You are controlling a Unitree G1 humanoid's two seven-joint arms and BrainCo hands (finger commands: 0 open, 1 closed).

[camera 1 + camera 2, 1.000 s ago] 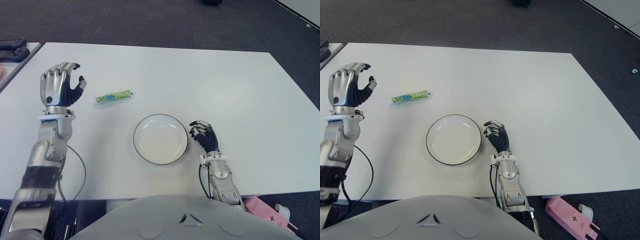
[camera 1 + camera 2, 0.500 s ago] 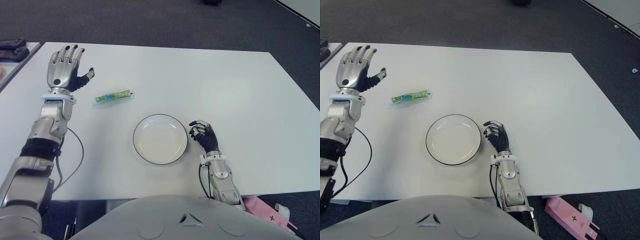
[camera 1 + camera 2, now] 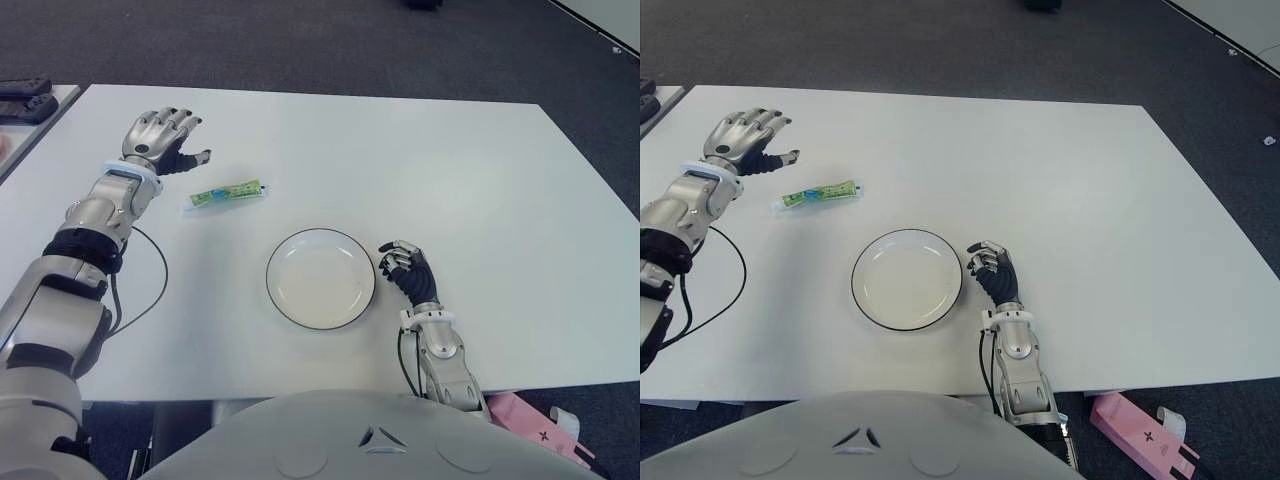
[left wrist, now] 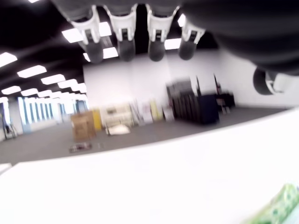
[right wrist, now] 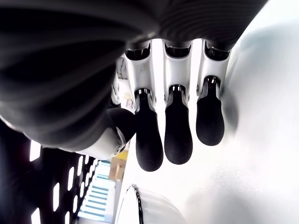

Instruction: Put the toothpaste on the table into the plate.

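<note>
A small green toothpaste tube point(image 3: 228, 194) lies flat on the white table point(image 3: 450, 180), left of centre. A white plate point(image 3: 321, 277) with a dark rim sits nearer me, empty. My left hand point(image 3: 163, 142) hovers open, fingers spread, just behind and to the left of the tube, not touching it. The tube's green end shows at the edge of the left wrist view point(image 4: 275, 210). My right hand point(image 3: 405, 268) shows beside the plate's right rim, fingers curled and holding nothing.
Dark devices point(image 3: 22, 98) lie on a neighbouring table at the far left. A pink box point(image 3: 1140, 432) lies on the floor at the lower right. Dark carpet surrounds the table.
My left hand has swung forward and to the right over the table, its fingers uncurling and turning to the right. The tube, plate and right hand have not moved.
</note>
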